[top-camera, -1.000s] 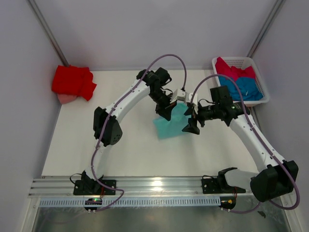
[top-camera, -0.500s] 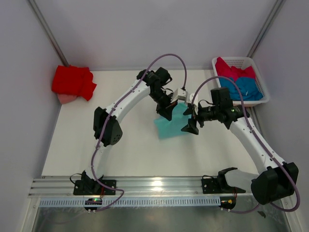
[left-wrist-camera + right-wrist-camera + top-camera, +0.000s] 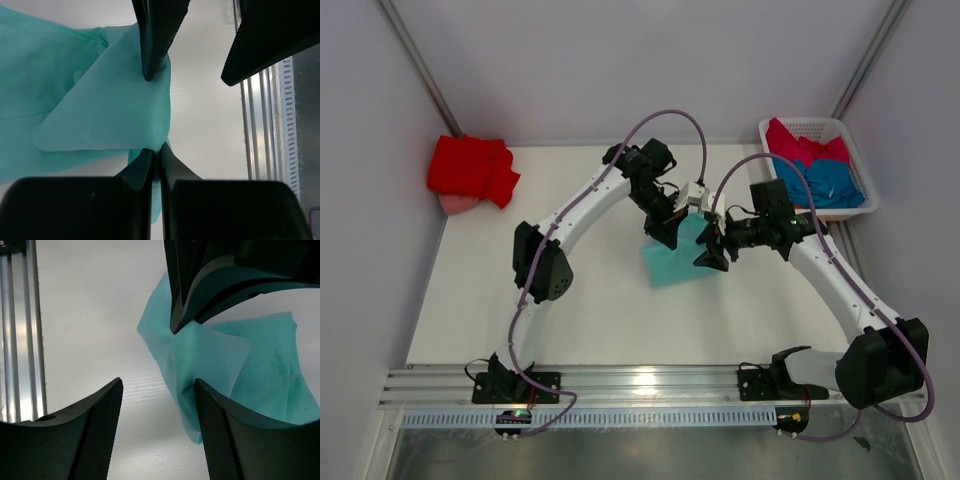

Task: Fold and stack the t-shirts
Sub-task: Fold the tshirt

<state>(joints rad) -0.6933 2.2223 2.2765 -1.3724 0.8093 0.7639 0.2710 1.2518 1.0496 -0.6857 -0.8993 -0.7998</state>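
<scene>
left arm (image 3: 585,203), right arm (image 3: 832,277): white links, black joints; lilac cables (image 3: 666,112); black textured pincer fingers (image 3: 97,435).

The right gripper (image 3: 710,258) has moved slightly inward, closer to the raised edge of the mint-teal soft cloth t-shirt (image 3: 668,266). Its jaws have narrowed but remain apart.
</scene>
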